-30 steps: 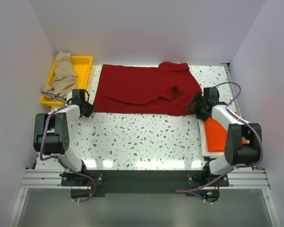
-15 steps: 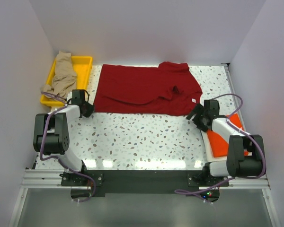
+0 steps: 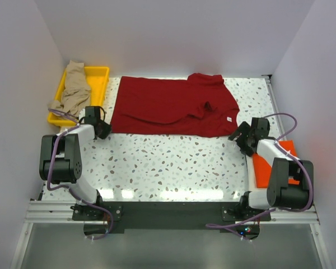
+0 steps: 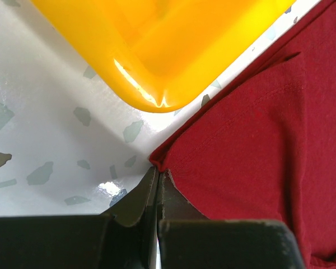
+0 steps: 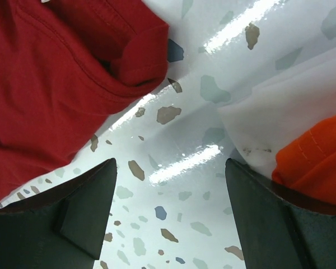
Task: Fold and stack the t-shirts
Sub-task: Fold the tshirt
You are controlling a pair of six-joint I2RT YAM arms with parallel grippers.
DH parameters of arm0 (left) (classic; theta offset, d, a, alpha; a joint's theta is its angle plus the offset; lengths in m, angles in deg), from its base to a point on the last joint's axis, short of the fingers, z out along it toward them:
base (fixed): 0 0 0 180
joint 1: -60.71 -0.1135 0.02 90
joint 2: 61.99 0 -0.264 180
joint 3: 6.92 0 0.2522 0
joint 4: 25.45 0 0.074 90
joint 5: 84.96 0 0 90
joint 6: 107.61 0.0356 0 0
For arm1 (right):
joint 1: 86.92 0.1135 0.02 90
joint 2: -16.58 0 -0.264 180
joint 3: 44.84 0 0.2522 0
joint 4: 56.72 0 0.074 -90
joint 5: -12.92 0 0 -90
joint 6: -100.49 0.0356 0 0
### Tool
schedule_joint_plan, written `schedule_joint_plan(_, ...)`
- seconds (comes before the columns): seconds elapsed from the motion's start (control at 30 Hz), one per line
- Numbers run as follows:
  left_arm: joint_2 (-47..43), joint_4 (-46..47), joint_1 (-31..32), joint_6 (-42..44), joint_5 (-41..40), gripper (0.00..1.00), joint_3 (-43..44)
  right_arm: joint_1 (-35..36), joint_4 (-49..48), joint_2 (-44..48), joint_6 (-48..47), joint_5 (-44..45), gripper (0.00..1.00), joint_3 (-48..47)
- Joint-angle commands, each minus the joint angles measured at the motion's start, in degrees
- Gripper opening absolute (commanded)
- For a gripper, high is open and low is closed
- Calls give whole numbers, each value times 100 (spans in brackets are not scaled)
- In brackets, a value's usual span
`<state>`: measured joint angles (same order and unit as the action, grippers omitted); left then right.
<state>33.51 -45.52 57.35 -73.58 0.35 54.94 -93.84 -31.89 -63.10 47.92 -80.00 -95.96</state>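
From above, the dark red t-shirt [image 3: 168, 109] lies spread flat on the surface [image 3: 173, 162], its long axis running left to right across the far half. The left fingers [image 3: 102, 129] sit at its near-left corner. The right fingers [image 3: 242, 138] sit just off its near-right corner, a little to the right and nearer the arm bases, apart from the cloth. Left of the red shirt, the tan-beige t-shirt [image 3: 74, 89] is heaped in the yellow tray [image 3: 102, 75]. To its right, the folded orange t-shirt [image 3: 271, 165] lies beside the right arm.

In the left wrist view, the left fingers [image 4: 158, 188] are pressed fully together and pinch the very corner of the dark red t-shirt [image 4: 257, 140], with the hem meeting their tips. The yellow tray [image 4: 157, 45] stands just past that corner.

In the right wrist view, the right fingers [image 5: 84, 210] stand wide apart with only bare surface [image 5: 185, 140] between them, holding nothing. The dark red t-shirt [image 5: 56, 67] lies ahead and to the left of them, its rolled corner nearest. On the other side the orange t-shirt [image 5: 319, 151] rests on what looks like the white t-shirt [image 5: 285, 112], though only its edge shows.

We judge the next move turns on this: the free near-right corner lies forward-left of the open fingers, so the right arm is the one to reach it.
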Motion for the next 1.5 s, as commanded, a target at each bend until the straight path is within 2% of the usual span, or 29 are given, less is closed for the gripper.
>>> schedule_joint_plan(0.0, -164, 86, -43, 42, -32, 0, 33, -11, -166, -30, 80, -244, 81, -271)
schedule_joint_plan(0.23, -146, 121, -42, 15, -23, 0, 24, 24, -456, -188, 738, -314, 77, -473)
schedule_joint_plan(0.33, -102, 130, -51, 7, -6, 0, 24, 94, -667, -399, 1063, -341, 71, -535)
schedule_joint_plan(0.43, -67, 130, -51, 7, 20, 0, 7, 147, -773, -645, 1266, -157, 61, -623)
schedule_joint_plan(0.5, -50, 138, -42, 7, 21, 0, 7, 147, -738, -794, 1311, 1, 52, -746)
schedule_joint_plan(0.8, -76, 103, -77, 42, -32, 0, 16, 147, -264, -839, 925, 678, 43, -1185)
schedule_joint_plan(0.9, -76, 103, -86, 42, -32, 0, 24, 138, -140, -935, 775, 740, 32, -1361)
schedule_joint_plan(0.93, -67, 103, -86, 42, -23, 0, 24, 138, -88, -979, 705, 723, 25, -1431)
schedule_joint_plan(1.0, -67, 94, -86, 51, -23, 0, 33, 138, -26, -1084, 661, 696, 19, -1484)
schedule_joint_plan(1.27, -85, 33, -95, 59, -67, 0, 42, 138, 141, -1014, 406, 792, 20, -1414)
schedule_joint_plan(1.47, -146, -29, -95, 68, -120, 0, 33, 112, 308, -918, 274, 872, 16, -1388)
